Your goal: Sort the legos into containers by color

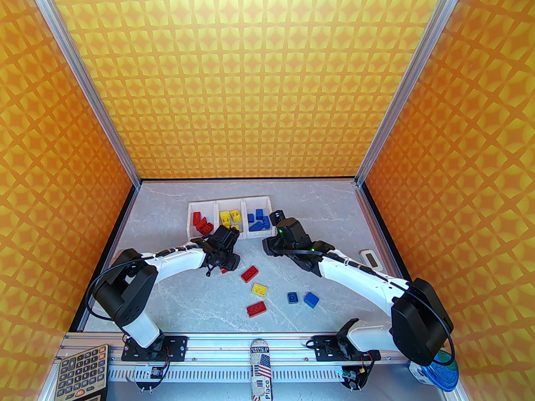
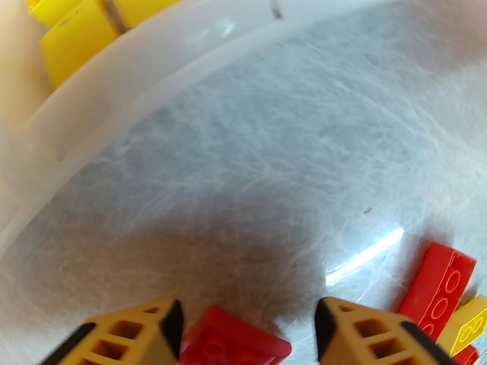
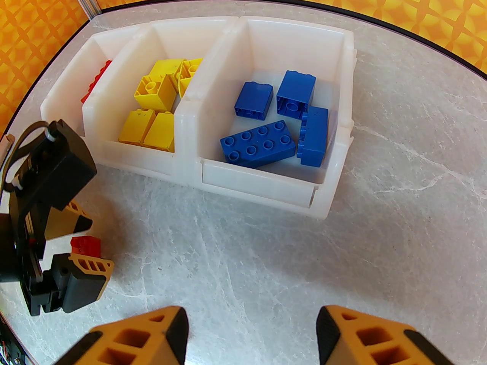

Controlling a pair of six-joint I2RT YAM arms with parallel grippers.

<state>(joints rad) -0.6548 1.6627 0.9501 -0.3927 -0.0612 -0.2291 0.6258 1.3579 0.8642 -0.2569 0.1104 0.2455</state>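
Orange patterned walls are boxing in a gray marbled table (image 1: 196, 307), and from the top cam the containers (image 1: 257, 199) are sitting toward the far side, left of centre: reds in the left bin, yellows in the middle, blues on the right. Five loose legos (image 1: 260, 289) are lying nearer the arms, and the two long red ones (image 1: 249, 274) (image 1: 256, 308) are both slanting from near-left to far-right. The left gripper (image 1: 220, 265) is hovering just in front of the yellow bin, and the right gripper (image 1: 269, 245) is hanging by the blue bin's front. On the left wrist cam the jaws are standing apart around a small red brick (image 2: 232, 342), which is touching one pad with a gap at the other. On the right wrist cam the jaws are spread with only table between them. The blue bin is holding four bricks, and the long blue brick (image 3: 258, 143) is lying studs up, its long axis running across the bin and tilting slightly.
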